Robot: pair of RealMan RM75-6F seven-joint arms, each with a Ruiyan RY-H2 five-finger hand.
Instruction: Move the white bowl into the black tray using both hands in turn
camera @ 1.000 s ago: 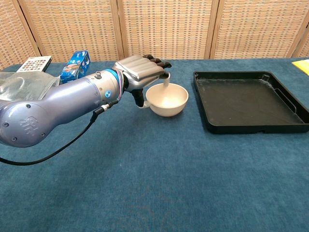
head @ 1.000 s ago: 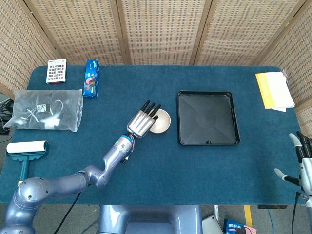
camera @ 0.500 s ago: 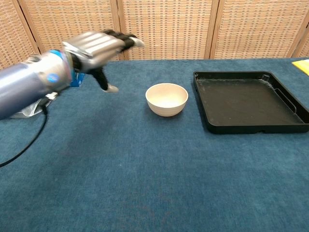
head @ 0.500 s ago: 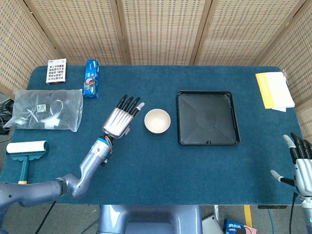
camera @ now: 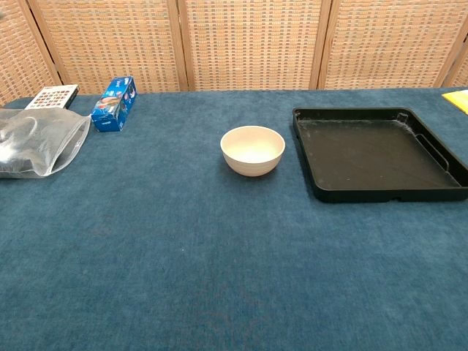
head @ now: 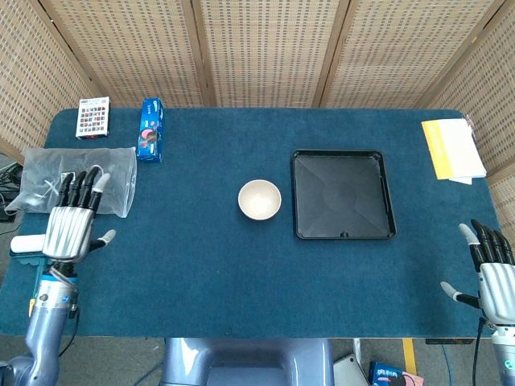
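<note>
The left hand (head: 71,227) has pulled away from the white bowl (head: 259,199) since a second ago and now hovers at the table's (head: 209,265) left edge, fingers spread wide and holding nothing, just beside the clear plastic bag (head: 76,180). The bowl stands upright near the table's middle, just left of the black tray (head: 343,194) and apart from it. The right hand (head: 492,279) sits at the front right corner, fingers apart and empty.

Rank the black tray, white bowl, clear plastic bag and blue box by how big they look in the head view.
1. black tray
2. clear plastic bag, partly hidden by the left hand, so its full extent is unsure
3. white bowl
4. blue box, close to the bowl in area, so these two are unsure
</note>
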